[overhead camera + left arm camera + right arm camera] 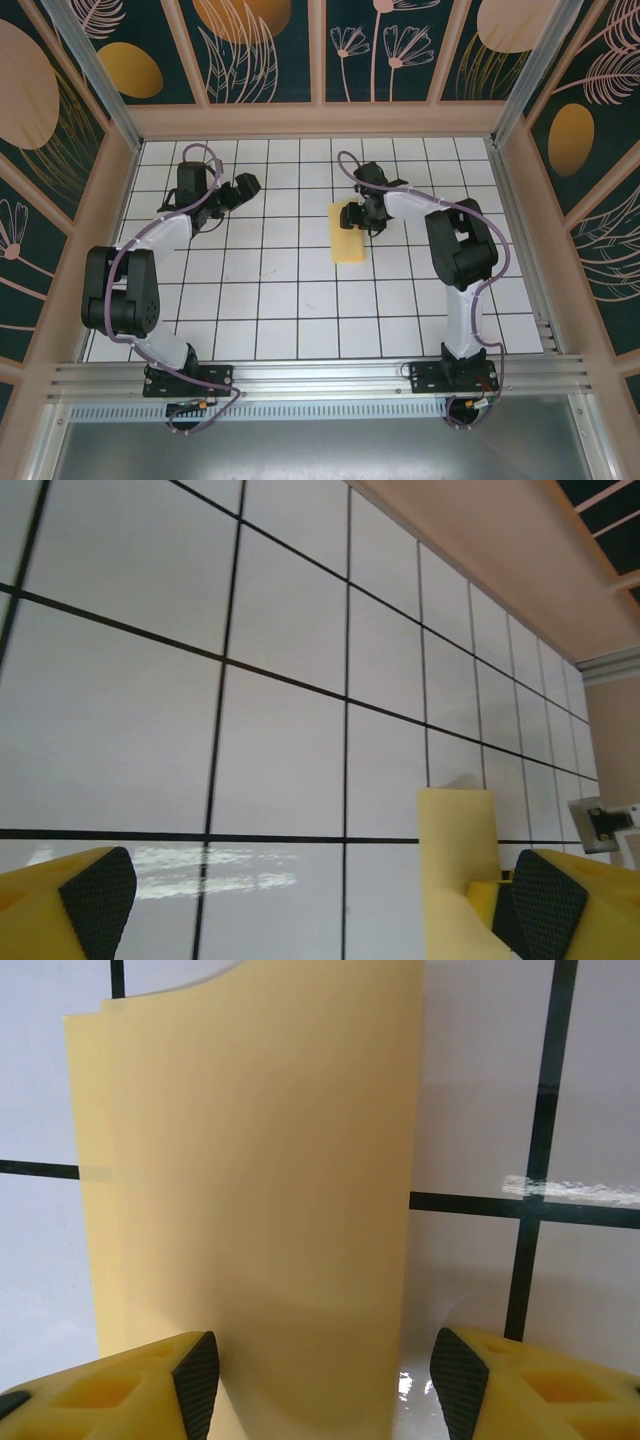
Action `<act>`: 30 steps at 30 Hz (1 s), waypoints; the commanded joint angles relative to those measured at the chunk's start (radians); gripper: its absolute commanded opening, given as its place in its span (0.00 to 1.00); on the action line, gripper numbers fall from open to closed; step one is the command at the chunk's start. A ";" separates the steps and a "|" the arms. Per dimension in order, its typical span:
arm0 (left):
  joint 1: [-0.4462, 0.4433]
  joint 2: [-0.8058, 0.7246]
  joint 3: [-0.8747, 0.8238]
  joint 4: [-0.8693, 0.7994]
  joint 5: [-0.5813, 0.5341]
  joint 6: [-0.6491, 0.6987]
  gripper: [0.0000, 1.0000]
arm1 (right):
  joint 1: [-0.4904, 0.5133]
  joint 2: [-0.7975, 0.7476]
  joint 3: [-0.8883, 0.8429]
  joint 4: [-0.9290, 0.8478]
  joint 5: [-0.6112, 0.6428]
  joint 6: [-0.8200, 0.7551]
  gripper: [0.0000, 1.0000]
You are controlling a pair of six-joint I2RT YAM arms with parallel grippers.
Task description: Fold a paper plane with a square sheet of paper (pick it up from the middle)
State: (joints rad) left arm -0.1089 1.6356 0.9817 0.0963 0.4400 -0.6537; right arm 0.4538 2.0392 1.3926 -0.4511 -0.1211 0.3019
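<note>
White gridded tabletop (280, 300) was occupied right of centre by the thin yellow paper sheet (349, 232), seemingly folded double, straddled unclamped by the right gripper (325, 1380), jaws parted; the left gripper (320, 905) was held wide. Corner creasing was judged next.

The left black-and-white robot arm (150, 255) bends at its elbow and stays well left of the folded yellow paper (350, 245). Its left gripper (243, 186) holds its yellow fingers (95, 895) spread wide. The right black-and-white robot arm (455, 250) bends toward the paper. Its right gripper (366, 213) points down over the paper's far end, fingers (195, 1380) apart.
</note>
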 commanded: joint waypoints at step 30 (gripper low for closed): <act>-0.294 0.350 0.170 0.133 0.027 -0.215 0.46 | 0.019 0.170 -0.068 0.007 0.033 -0.041 0.70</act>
State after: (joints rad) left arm -0.3931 1.9549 1.1198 0.2562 0.4774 -0.8669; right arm 0.4713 2.0563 1.3781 -0.4217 -0.0753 0.2684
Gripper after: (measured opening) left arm 0.470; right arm 0.696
